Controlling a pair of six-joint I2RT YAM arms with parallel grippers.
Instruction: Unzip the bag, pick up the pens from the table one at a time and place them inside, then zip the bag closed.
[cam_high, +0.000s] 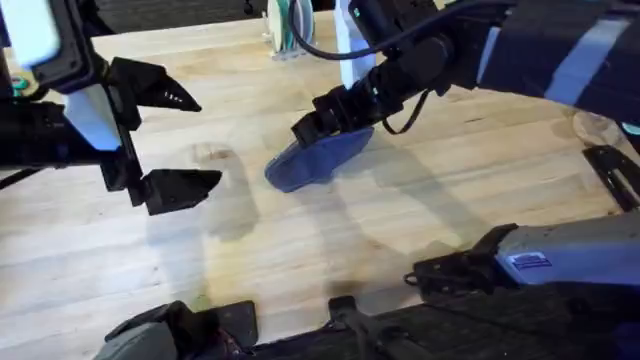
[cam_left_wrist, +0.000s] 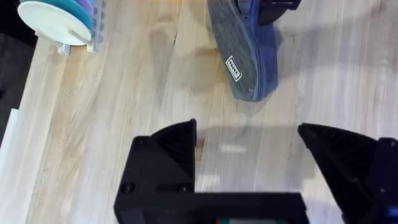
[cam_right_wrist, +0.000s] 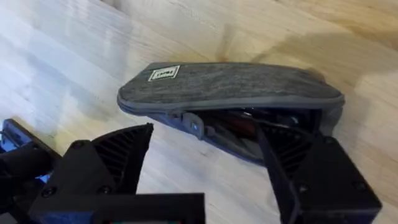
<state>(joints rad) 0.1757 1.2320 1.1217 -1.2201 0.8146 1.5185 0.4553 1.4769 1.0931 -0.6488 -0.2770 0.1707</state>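
Bag (cam_high: 315, 160): blue-grey pouch, mid-table (cam_high: 300, 260), lying on its side, zipper partly undone, dark contents visible inside.
Right gripper (cam_high: 325, 120): at the bag's far end, jaws apart, one finger at the opening.
Left gripper (cam_high: 180, 140): well apart from the bag, jaws wide, holding nothing.

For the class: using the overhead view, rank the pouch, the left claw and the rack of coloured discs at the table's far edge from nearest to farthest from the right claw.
1. Pouch, directly at the right claw, mid-table.
2. Rack of discs, at the far edge.
3. Left claw, out to the left, open.
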